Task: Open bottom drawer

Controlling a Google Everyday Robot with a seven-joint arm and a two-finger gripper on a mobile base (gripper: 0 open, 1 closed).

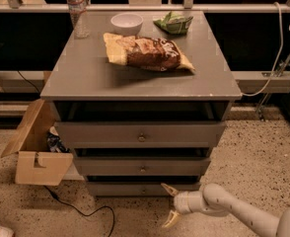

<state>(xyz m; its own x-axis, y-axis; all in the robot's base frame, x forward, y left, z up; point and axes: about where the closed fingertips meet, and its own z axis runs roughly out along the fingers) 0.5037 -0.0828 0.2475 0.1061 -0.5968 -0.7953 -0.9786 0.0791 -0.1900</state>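
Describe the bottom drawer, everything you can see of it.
The bottom drawer is the lowest and thinnest of three. It has a flat grey front, wood-like, with a small round metal knob at its middle. It sits just above the speckled floor, with a dark gap between it and the middle drawer, and looks shut or nearly so. The pincer, open, hangs at its right end; contact cannot be told.

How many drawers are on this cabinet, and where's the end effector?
3, stacked: top drawer under the tabletop, middle drawer below it, bottom drawer nearest the floor. The end effector, open, sits low in front of the bottom drawer.
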